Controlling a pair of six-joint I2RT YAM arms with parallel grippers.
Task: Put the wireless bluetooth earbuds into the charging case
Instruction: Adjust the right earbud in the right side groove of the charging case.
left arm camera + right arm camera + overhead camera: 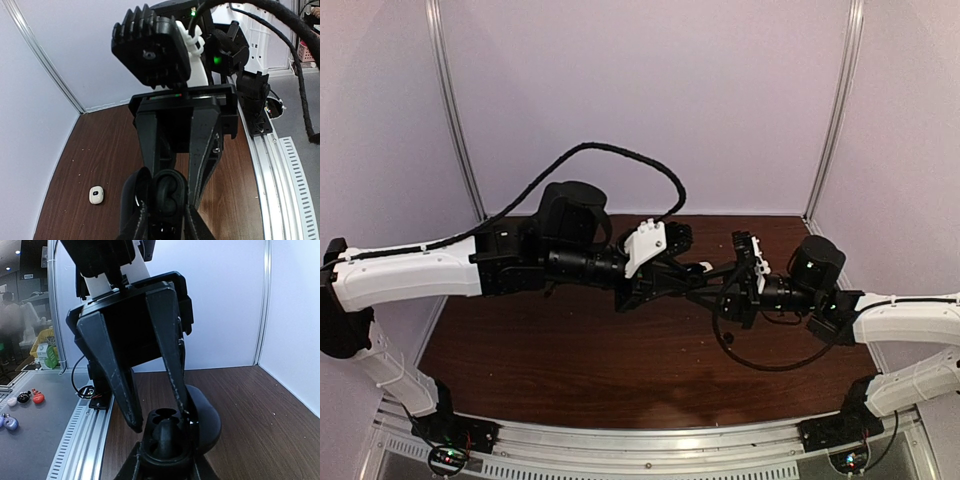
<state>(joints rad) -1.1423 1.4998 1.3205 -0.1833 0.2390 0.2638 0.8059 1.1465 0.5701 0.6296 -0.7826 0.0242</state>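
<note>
Case [207, 426]: hanging open midair for loading.
Right hand [167, 464]: clamping it steady.
Left hand [159, 420]: straddling it, part-spread; grip unclear.

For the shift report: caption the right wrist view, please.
Left end effector straddles the open black charging case gripped by the right end effector above the wooden table.

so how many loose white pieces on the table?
1. A small rounded white piece lies on the table near the wall, left wrist view; earbud or case, cannot tell. Others may be hidden.
</note>
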